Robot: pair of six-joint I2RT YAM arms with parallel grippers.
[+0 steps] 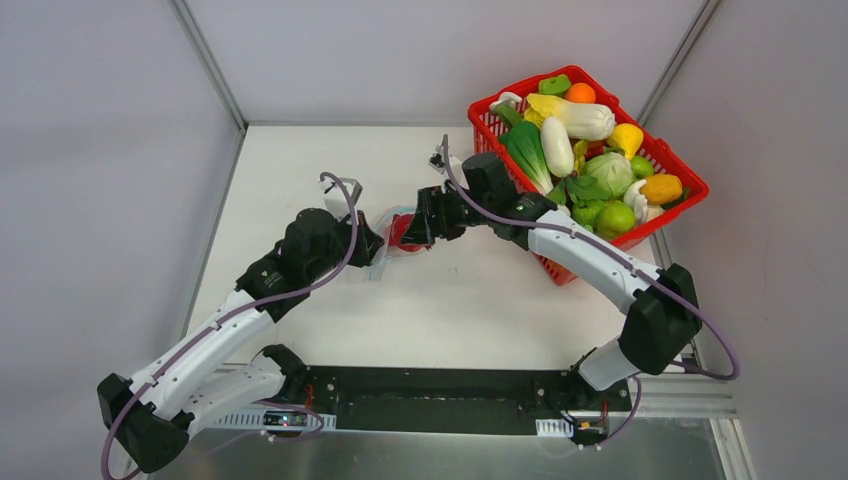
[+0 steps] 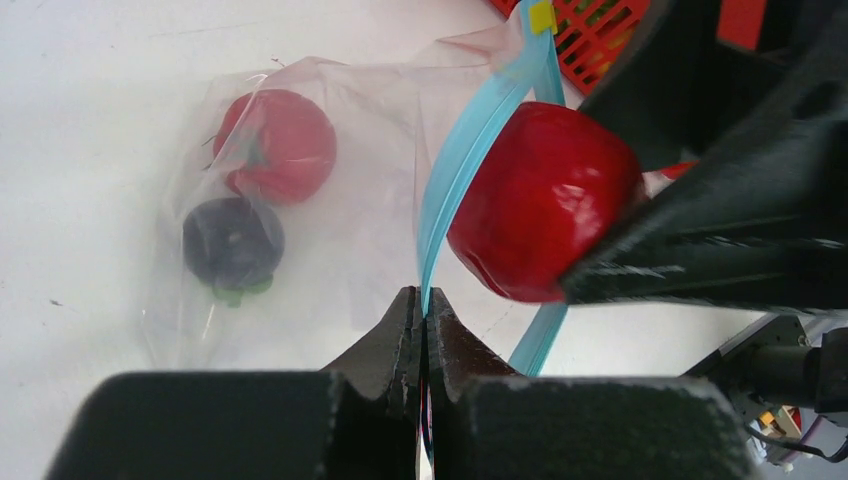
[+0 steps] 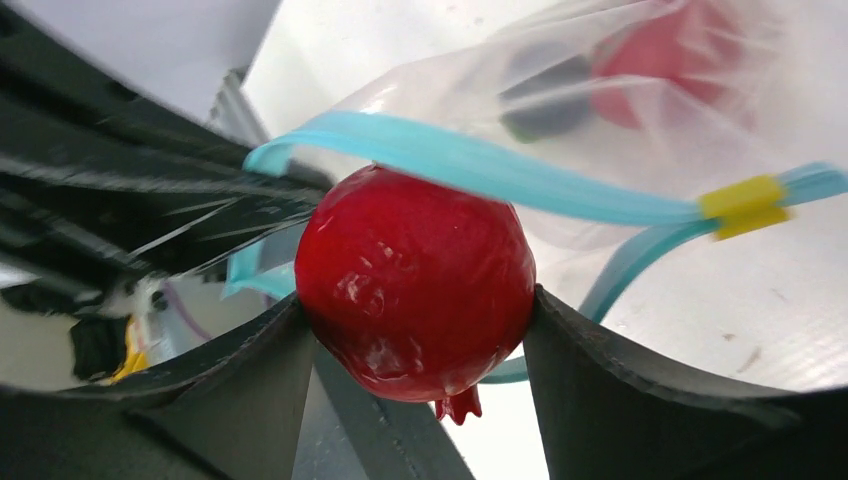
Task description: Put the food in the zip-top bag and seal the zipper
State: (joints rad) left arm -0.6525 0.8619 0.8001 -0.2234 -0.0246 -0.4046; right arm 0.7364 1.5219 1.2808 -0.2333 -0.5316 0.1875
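You're looking at a smooth round red plastic fruit [image 3: 415, 285]: high gloss, sharp highlights. The clear thin-film plastic zip-top bag [image 2: 350, 110] is crinkly and semi-shiny. Its teal-blue plastic zipper strip [image 3: 500, 165] is smooth satin. On the right gripper [image 3: 415, 330], the fingers [image 3: 620, 390] are matt black plastic. The white tabletop [image 1: 450, 300] is matt with faint marks. The red plastic mesh basket [image 1: 556, 264], at 2 o'clock in your top view, is glossy.

Robot lab cell, white table [image 1: 450, 300], grey panel walls [image 1: 100, 150], aluminium posts [image 1: 205, 60], black mounting rail [image 1: 440, 395]

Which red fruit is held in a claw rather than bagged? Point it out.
The glossy red fruit, gripped by the right claw at the bag's blue zipper. The other, a tomato, lies inside the bag beside a dark ball.
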